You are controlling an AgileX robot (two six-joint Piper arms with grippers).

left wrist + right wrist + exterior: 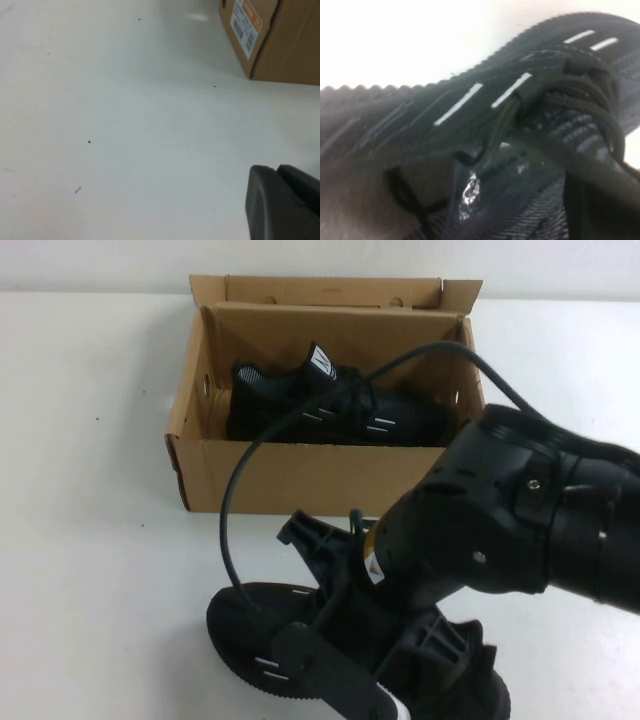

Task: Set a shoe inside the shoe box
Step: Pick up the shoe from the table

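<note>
An open brown cardboard shoe box (300,475) stands at the back middle of the white table, with one black shoe (300,405) lying inside it. A second black shoe (240,630) with small white stripes is held up off the table in front of the box, toe to the left. My right gripper (370,660) is closed on the middle of this shoe, and the arm hides much of it. The right wrist view is filled by the shoe's side and laces (485,100). My left gripper (276,169) is shut and empty, low over bare table to the left of the box (285,45).
The right arm's black cable (235,510) loops up in front of the box. The box's front wall stands just behind the held shoe. White table lies on both sides of the box.
</note>
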